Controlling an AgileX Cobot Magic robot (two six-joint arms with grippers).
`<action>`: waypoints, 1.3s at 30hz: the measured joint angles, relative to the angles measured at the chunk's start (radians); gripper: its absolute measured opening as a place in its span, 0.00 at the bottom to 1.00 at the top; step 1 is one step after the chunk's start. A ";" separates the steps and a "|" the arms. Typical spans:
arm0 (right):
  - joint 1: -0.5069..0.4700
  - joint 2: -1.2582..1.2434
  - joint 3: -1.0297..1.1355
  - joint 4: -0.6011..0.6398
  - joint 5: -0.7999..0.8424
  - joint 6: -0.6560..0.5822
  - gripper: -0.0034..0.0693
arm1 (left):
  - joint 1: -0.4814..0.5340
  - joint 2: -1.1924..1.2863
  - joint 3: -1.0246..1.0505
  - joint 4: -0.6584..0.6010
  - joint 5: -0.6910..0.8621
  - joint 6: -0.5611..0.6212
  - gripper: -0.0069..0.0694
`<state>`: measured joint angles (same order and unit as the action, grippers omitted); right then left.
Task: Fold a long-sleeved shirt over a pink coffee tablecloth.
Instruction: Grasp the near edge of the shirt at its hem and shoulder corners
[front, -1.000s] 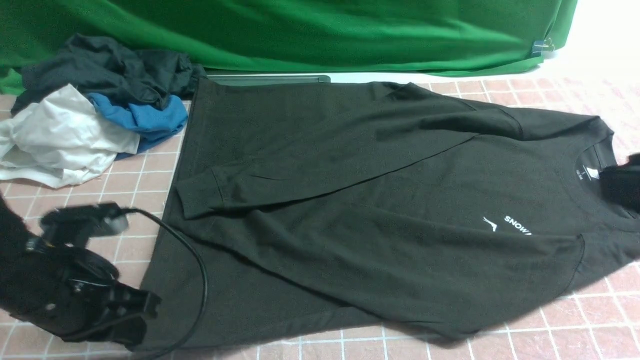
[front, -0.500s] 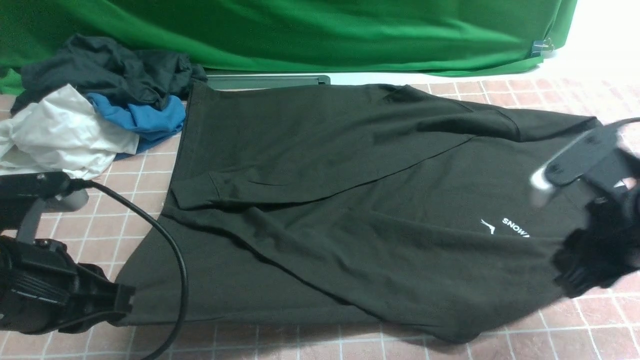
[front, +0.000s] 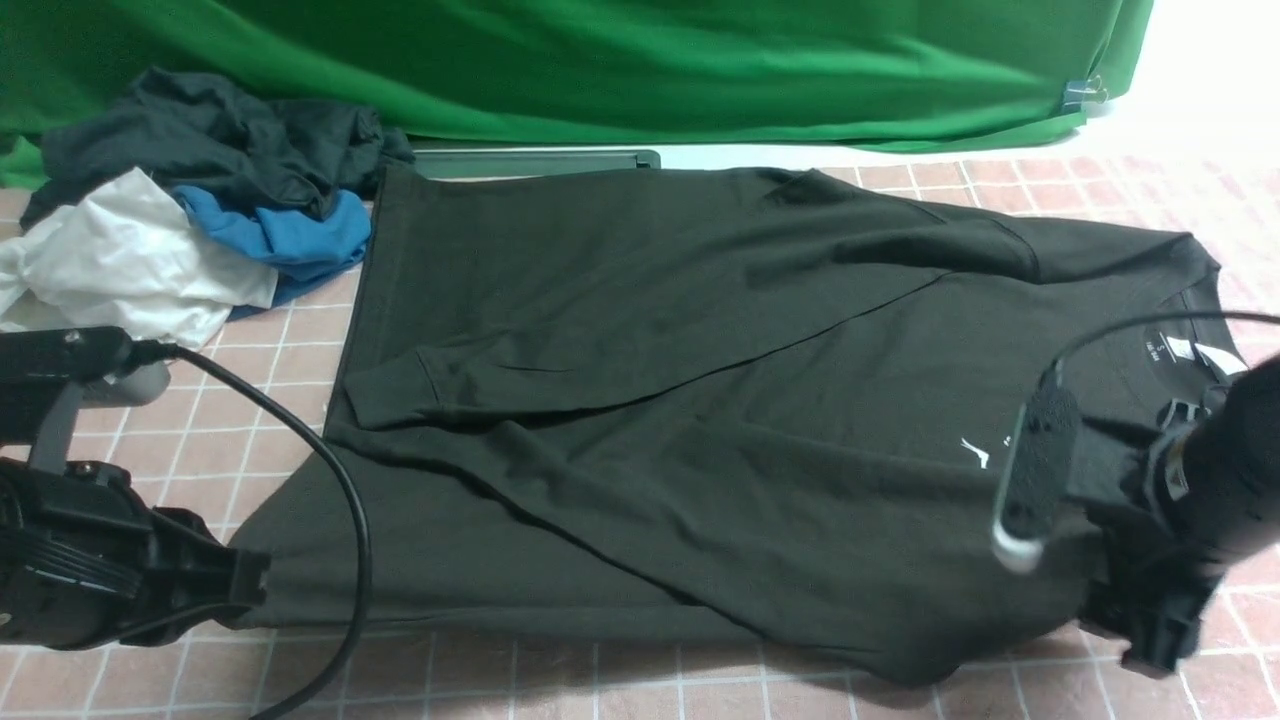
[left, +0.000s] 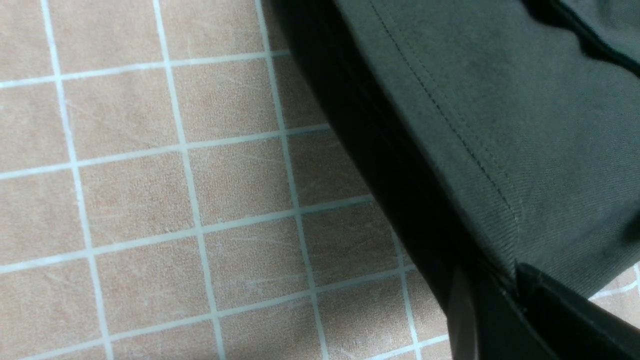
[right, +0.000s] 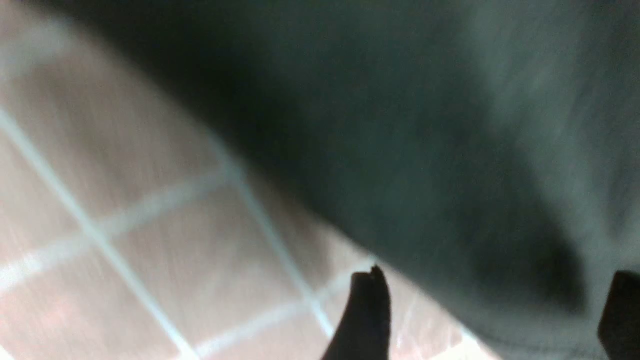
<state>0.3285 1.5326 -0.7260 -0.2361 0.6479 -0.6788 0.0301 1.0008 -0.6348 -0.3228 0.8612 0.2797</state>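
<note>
The black long-sleeved shirt (front: 700, 400) lies spread on the pink coffee tablecloth (front: 250, 370), hem to the left and collar with white neck tag (front: 1180, 350) to the right. Both sleeves are folded across the body. Its white logo (front: 975, 452) is partly hidden by my right arm. My left gripper (front: 250, 585) is shut on the near hem corner, and the left wrist view shows the jaws (left: 505, 280) pinching the stitched hem (left: 500, 100). My right gripper (front: 1150, 630) stands open at the shirt's near right edge. In the blurred right wrist view, shirt cloth (right: 425, 150) lies between its spread fingers (right: 495, 320).
A heap of black, blue and white garments (front: 180, 220) sits at the back left. The green backdrop (front: 600, 60) hangs behind, with a dark flat bar (front: 530, 158) at its foot. A black cable (front: 350, 520) loops over the hem near my left arm.
My right arm has swung from the collar down to the shirt's near right edge. My left gripper lifted the hem corner, then held nearly still.
</note>
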 joint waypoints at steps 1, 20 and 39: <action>-0.001 0.001 0.008 -0.017 -0.008 -0.005 0.82 | 0.000 0.000 0.000 0.000 0.000 0.000 0.12; -0.001 0.003 0.076 -0.207 -0.215 -0.157 0.55 | 0.000 0.000 0.000 0.002 -0.006 0.000 0.12; 0.000 0.049 0.070 -0.207 -0.155 -0.167 0.18 | 0.000 0.000 0.000 0.003 0.023 0.002 0.12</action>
<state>0.3286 1.5815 -0.6563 -0.4427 0.4930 -0.8457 0.0301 1.0008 -0.6348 -0.3202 0.8846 0.2815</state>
